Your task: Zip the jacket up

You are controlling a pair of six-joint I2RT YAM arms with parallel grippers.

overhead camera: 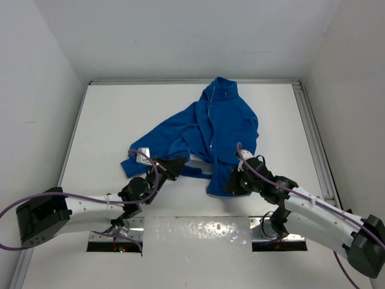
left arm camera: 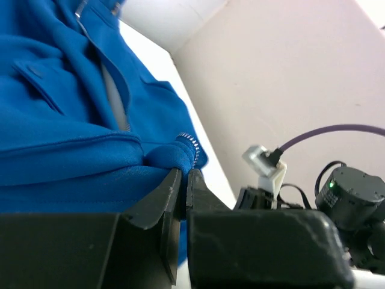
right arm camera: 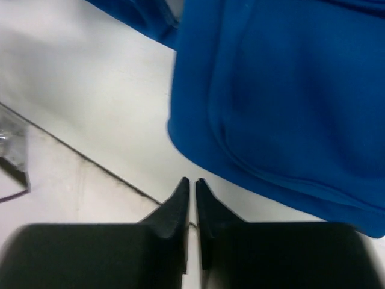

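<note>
The blue jacket (overhead camera: 219, 123) lies crumpled on the white table, collar toward the far wall, its thin silver zipper (overhead camera: 210, 120) running down the front. My left gripper (overhead camera: 176, 164) is at the jacket's near-left hem. In the left wrist view its jaws (left arm camera: 184, 176) are shut on a fold of blue fleece (left arm camera: 72, 150), just below the zipper's toothed bottom end (left arm camera: 191, 143). My right gripper (overhead camera: 230, 184) sits by the near-right hem corner. In the right wrist view it (right arm camera: 192, 182) is shut with nothing in it, over bare table, a little short of the hem (right arm camera: 271, 120).
White walls enclose the table on three sides, and a metal rail (overhead camera: 316, 144) runs along the right edge. A shiny plate (overhead camera: 195, 232) and the arm bases sit at the near edge. The right arm's wrist (left arm camera: 352, 195) is close beside my left gripper.
</note>
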